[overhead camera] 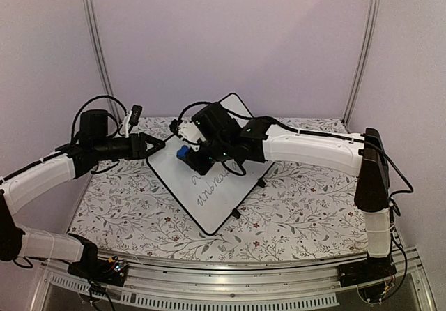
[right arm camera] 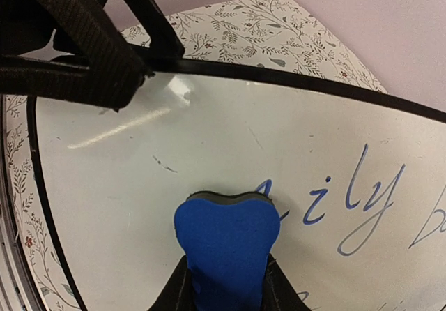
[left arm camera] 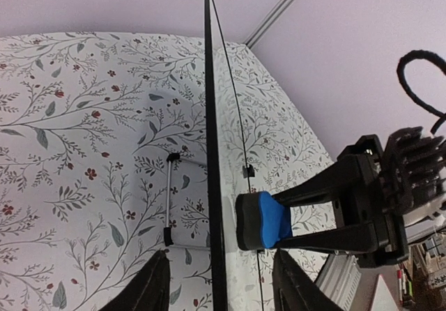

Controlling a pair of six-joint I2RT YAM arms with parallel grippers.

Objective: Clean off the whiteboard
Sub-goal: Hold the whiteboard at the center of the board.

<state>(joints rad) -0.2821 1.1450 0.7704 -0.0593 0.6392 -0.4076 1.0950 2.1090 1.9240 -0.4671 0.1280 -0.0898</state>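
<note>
**Right gripper on eraser, eraser on board; left jaws astride the rim**

Right gripper [overhead camera: 191,156] is clamped on the blue eraser [right arm camera: 224,245], one finger on each flank. The eraser's dark felt face is pressed flat on the whiteboard [overhead camera: 178,178], and the left wrist view confirms contact. The felt edge sits right at the first letter of the blue cursive handwriting [right arm camera: 362,199] and partly covers it. The rest of the line runs off to the right in that view, unwiped. A few faint dark specks mark the board above the eraser.

Left gripper [overhead camera: 157,146] comes in level from the left. Its jaws are partly apart and straddle the board's left rim, one finger [left arm camera: 150,286] on each side. The left wrist view shows a gap on both sides, so it isn't gripping. Whether either pad touches, can't tell.

The whiteboard stands propped at a slant mid-table, turned diagonally, one corner toward the back wall and one toward the arm bases. It has a black rim and rounded corners. Small black clip feet [overhead camera: 235,213] sit on its right edge. A thin wire bracket [left arm camera: 169,199] shows just beside the rim in the left wrist view.

Under it all is the table [overhead camera: 300,217] with a floral-print cover, and pale walls stand behind.
</note>
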